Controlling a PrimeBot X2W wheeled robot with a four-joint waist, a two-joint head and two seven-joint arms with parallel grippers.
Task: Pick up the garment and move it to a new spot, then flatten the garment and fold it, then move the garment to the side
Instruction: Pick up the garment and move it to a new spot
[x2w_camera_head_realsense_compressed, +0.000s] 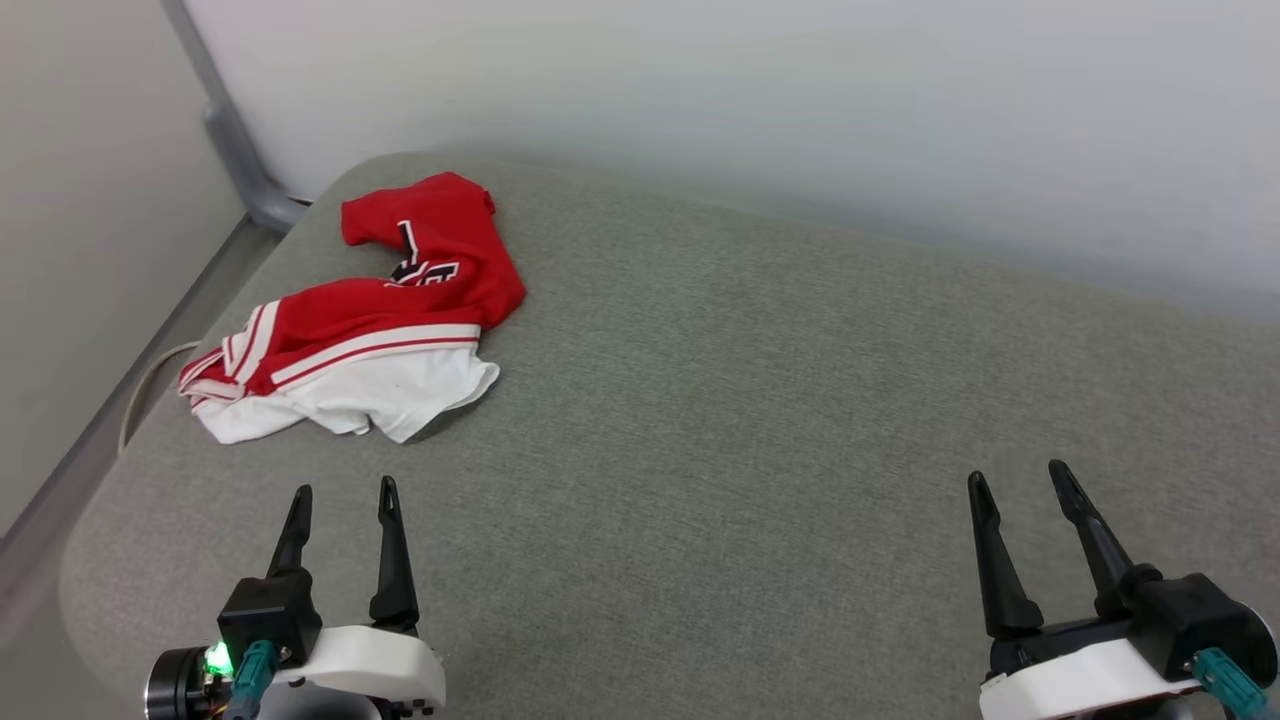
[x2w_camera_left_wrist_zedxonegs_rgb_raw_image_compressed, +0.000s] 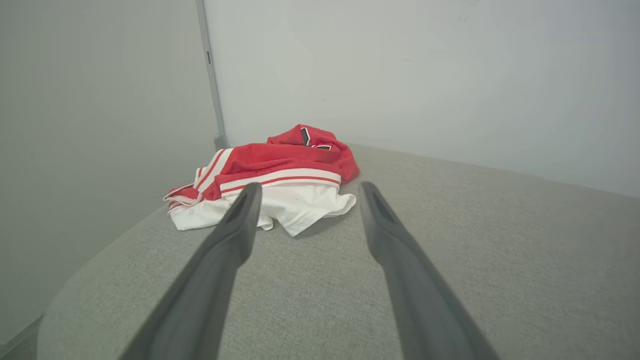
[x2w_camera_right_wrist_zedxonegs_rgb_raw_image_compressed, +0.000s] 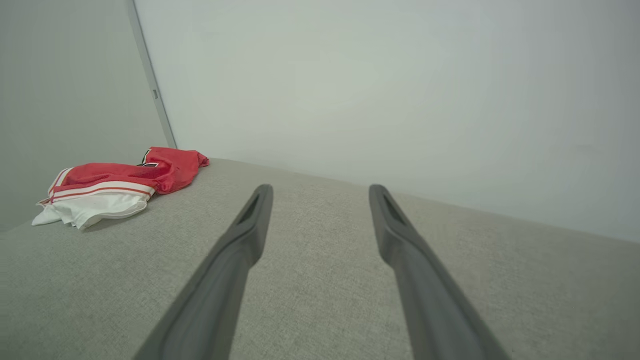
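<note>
Left claw (x2w_camera_head_realsense_compressed: 344, 490) spread, empty; crumpled red-white garment (x2w_camera_head_realsense_compressed: 370, 320); grey woven surface (x2w_camera_head_realsense_compressed: 750, 420)

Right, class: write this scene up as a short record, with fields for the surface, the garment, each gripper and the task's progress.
surface: grey fabric, rounded corner at the left
garment: red and white, crumpled near the far left corner
left gripper: open, empty, short of the garment
right gripper: open, empty, well to the garment's right
progress: garment not yet picked up
</note>
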